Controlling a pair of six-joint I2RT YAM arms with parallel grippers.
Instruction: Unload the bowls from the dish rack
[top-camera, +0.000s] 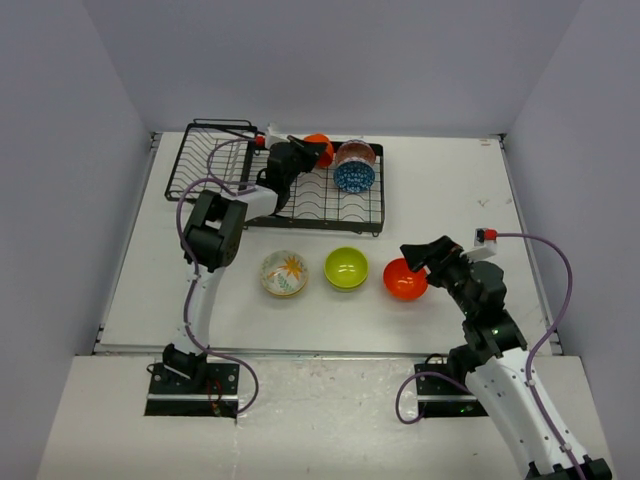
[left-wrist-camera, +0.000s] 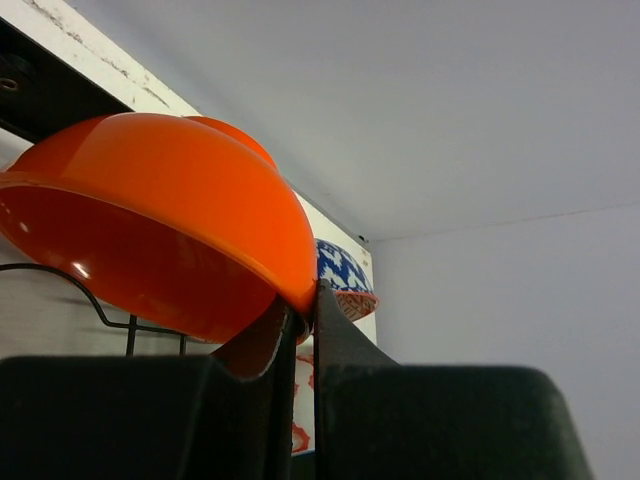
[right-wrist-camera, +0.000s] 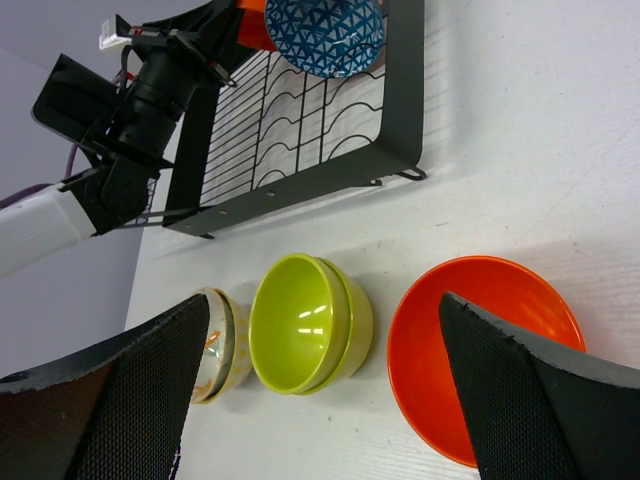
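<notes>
Right fingers (right-wrist-camera: 540, 400): black, rough-faced pads spread wide with nothing between them, hanging over the near rim of the orange-red bowl (right-wrist-camera: 470, 340).

Orange-red bowl: glossy, plain, upright on the white bench (top-camera: 450, 200); rightmost of a row of three in front of the dish rack (top-camera: 310, 226).

Lime green bowl (top-camera: 346, 268): middle of the row, upright, shiny inside. In the right wrist view it seems to sit nested in a second bowl of the same colour.

Flowered bowl (top-camera: 284, 273): left end of the row, cream with a yellow-orange flower pattern inside, just beside the green one.

Dish rack: black wire with curved dividers, lying flat at the back of the bench, with a smaller basket section at its left end.

Orange bowl (left-wrist-camera: 150, 230): smooth, bright orange, tipped on edge at the back of the rack. Left fingers (left-wrist-camera: 400, 410) are closed on its rim, one pad on each side of the wall.

Blue speckled bowl (top-camera: 354, 177): standing on edge in the rack's right-hand part, just right of the orange bowl.

Pinkish-brown bowl (top-camera: 354, 152): directly behind the blue one, also on edge, touching or nearly touching it; which one cannot be told.
</notes>
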